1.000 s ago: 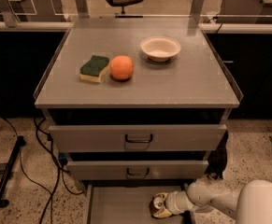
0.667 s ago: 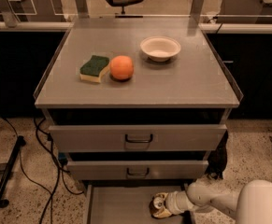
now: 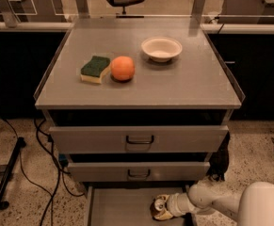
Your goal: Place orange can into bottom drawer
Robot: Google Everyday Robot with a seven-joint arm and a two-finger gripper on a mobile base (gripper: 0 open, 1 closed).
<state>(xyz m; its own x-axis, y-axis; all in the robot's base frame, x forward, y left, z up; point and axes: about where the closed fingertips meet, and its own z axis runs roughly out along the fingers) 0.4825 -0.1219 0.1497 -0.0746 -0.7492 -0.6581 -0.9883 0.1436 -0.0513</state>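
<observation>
While over drawer [image 3: 120, 205], tool [image 3: 164, 206] round can [image 3: 157, 209].

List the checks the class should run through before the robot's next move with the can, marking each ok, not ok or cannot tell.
1. Bottom drawer pulled open: ok.
2. Can inside the drawer's outline, towards its right side: ok.
3. Gripper at the can, low over the drawer: ok.
4. Can resting on the drawer floor: cannot tell.
5. Middle drawer set back, not covering the can: ok.
6. Orange, sponge and bowl up on the cabinet top, away from the arm: ok.
</observation>
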